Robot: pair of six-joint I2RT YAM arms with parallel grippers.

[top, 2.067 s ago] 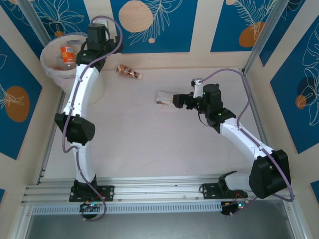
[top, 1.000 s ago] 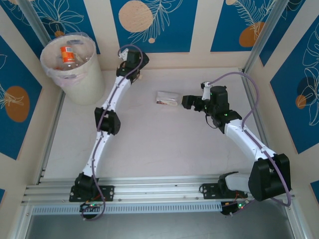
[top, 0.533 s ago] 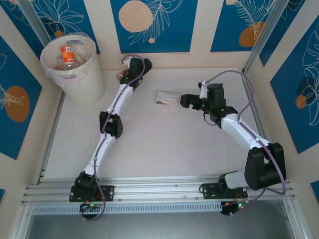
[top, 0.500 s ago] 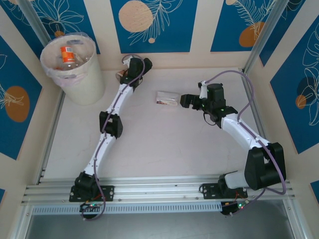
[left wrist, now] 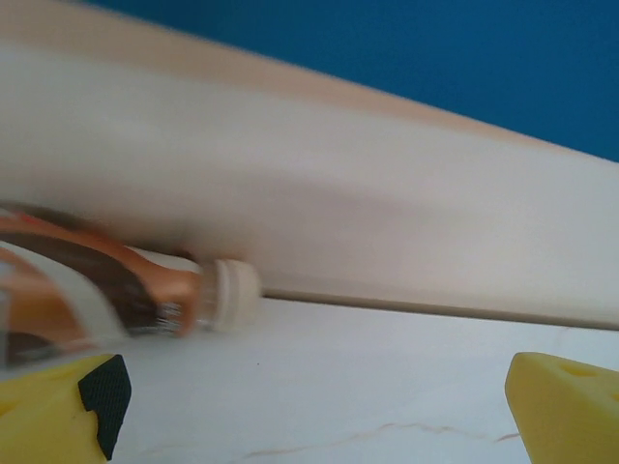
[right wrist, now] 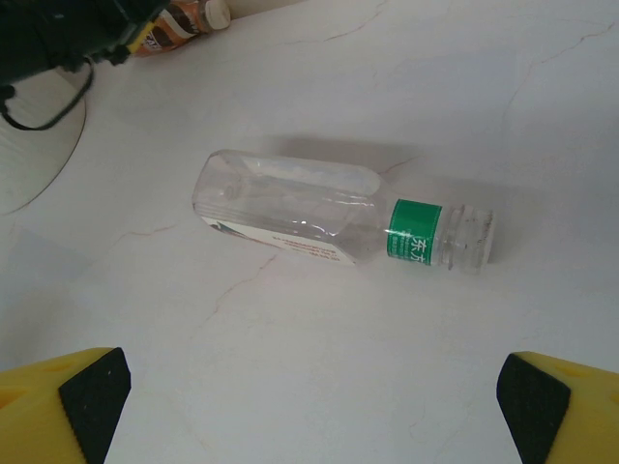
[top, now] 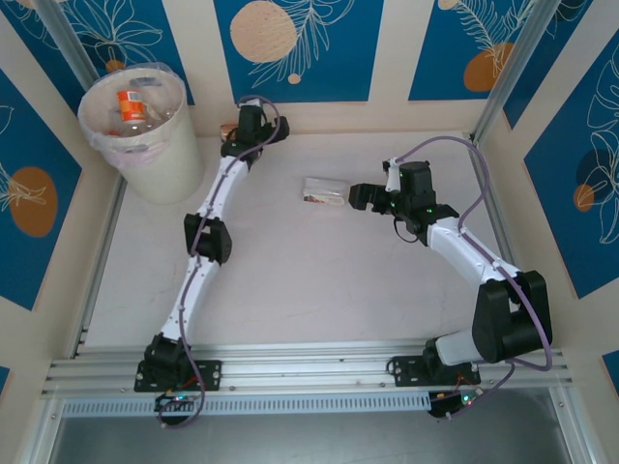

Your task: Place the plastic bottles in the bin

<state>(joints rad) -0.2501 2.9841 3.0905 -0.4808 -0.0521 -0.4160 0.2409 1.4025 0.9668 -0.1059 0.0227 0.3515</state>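
A clear plastic bottle (top: 323, 190) with a green neck label lies on its side mid-table. In the right wrist view this bottle (right wrist: 319, 215) lies just beyond my open right gripper (right wrist: 309, 416), untouched. Against the back wall lies a brown-labelled bottle (left wrist: 87, 290) with a white cap (left wrist: 236, 291), blurred, beside the left yellow finger (left wrist: 58, 411) of my open left gripper (left wrist: 309, 425). From above, that left gripper (top: 235, 135) sits at the back wall and the right gripper (top: 350, 195) just right of the clear bottle. The bin (top: 164, 159) stands in the back left corner holding an orange-labelled bottle (top: 129, 104).
The back wall (top: 387, 116) runs close behind the left gripper. Metal posts (top: 503, 68) flank the table's corners. The left arm's elbow (top: 203, 239) hangs over the left half of the table. The brown bottle (right wrist: 184, 17) also peeks in at the top of the right wrist view.
My left arm has swung from over the bin to the brown bottle at the back wall, then shifted slightly left. The right gripper backed off the clear bottle, then edged closer again.
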